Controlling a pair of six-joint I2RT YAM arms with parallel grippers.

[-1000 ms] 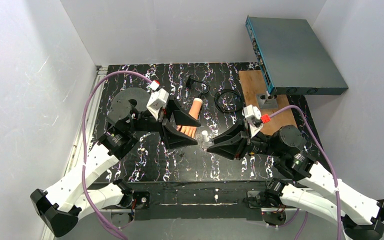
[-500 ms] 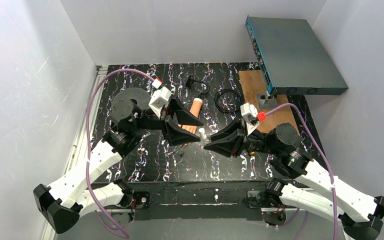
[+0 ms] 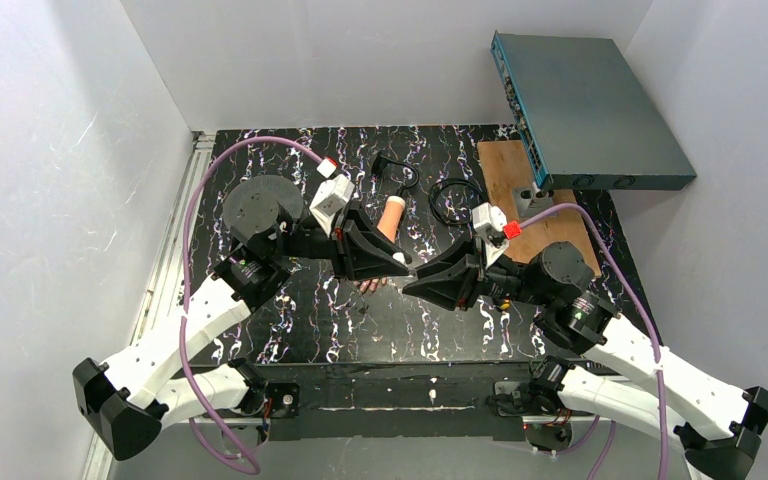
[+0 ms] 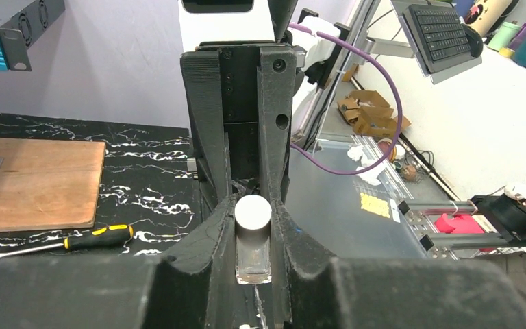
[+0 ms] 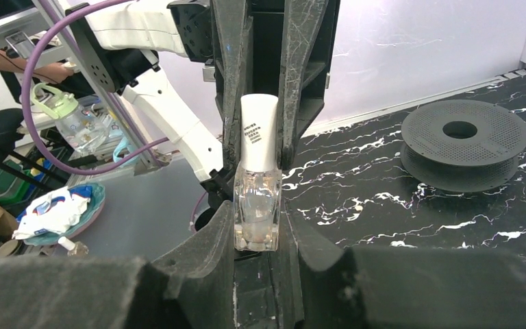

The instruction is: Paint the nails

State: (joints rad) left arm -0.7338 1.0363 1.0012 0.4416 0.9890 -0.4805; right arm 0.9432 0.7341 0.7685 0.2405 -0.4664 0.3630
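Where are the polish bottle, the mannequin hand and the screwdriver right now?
polish bottle (image 5: pixel 255 209): right wrist view, on its clear glass body.
mannequin hand (image 3: pixel 391 214): top external view, on its forearm.
screwdriver (image 4: pixel 100 236): left wrist view, on its yellow-and-black handle.

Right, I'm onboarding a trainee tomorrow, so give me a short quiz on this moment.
1. True or false: a gripper holds the mannequin hand.
2. Which gripper clamps the glass body of the nail polish bottle? A left, B right.
3. Fill in: the bottle's cap is ___.
Key: 1 false. 2 B, the right gripper; the left gripper pinches the cap. 3 white.
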